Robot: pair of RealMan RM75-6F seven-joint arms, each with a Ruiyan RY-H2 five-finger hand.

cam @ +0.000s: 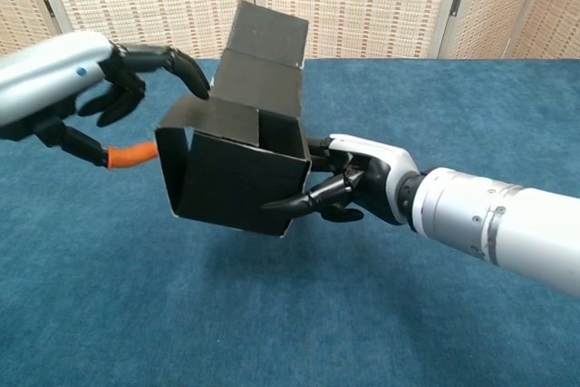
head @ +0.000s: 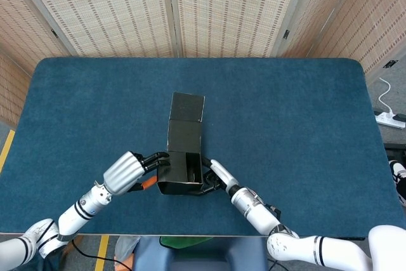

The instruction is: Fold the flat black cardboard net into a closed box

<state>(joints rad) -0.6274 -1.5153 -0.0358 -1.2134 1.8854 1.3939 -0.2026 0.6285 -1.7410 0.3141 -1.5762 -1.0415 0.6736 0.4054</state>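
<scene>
**Both hands on a half-folded black box**

Head view: the box [head: 183, 171] sits near the front edge of the blue desk [head: 304, 125], its open cavity facing up and a long lid flap rising toward the far side. The left hand [head: 130, 171] reaches in from the left, fingers spread and touching the box's left wall. The right hand [head: 216, 176] presses against the right side.

Chest view: the box [cam: 236, 178] is lifted clear of the desk [cam: 408, 314] and tilted. The right hand [cam: 349, 189] grips its right wall, one finger lying along the front face. The left hand [cam: 118, 88] has dark fingertips on the top left edge; whether it actually pinches the cardboard is hard to tell.
</scene>
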